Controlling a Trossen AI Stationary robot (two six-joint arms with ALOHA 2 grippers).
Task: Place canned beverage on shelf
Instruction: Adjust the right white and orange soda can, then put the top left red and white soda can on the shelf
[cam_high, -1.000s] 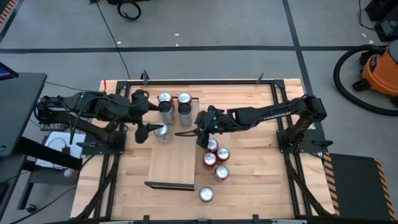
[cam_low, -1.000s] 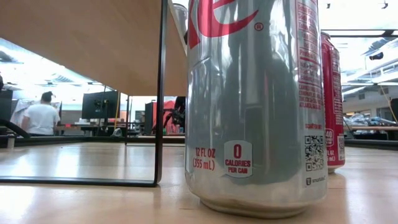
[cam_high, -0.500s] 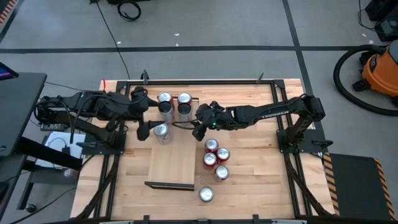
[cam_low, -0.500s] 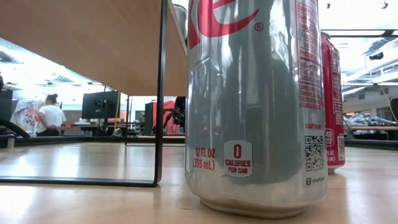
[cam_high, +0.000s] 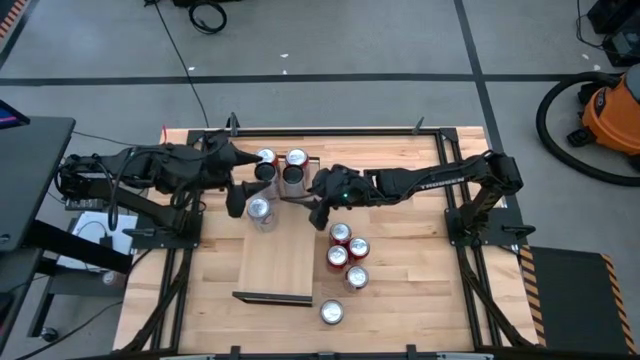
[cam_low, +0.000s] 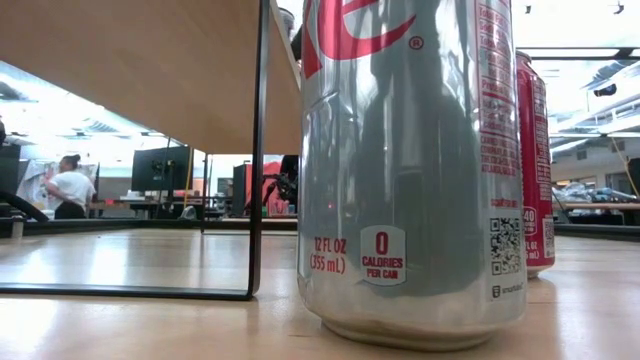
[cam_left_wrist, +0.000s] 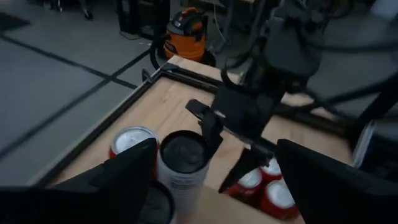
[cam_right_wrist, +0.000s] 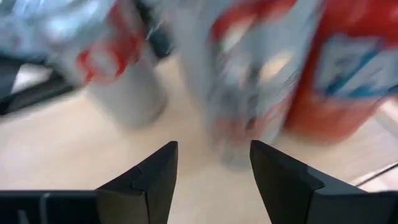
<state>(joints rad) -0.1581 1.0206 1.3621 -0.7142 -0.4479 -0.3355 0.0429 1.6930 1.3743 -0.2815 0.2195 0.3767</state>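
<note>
We saw left gripper (cam_high: 243, 187) wide open, empty, above cans at shelf's (cam_high: 281, 262) far end. Right gripper (cam_high: 303, 200) half open, nothing held, just beside dark-topped can (cam_high: 293, 176). 5 cans (cam_high: 259, 209) stood on shelf; 4 red cans (cam_high: 346, 253) on tabletop (cam_high: 420, 250).

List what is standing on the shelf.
On the shelf, one silver-topped can stands near its far left corner. Four more cans stand at the far end, two silver-topped and two dark-topped. The left hand covers part of that far end, so anything under it cannot be seen.
</note>
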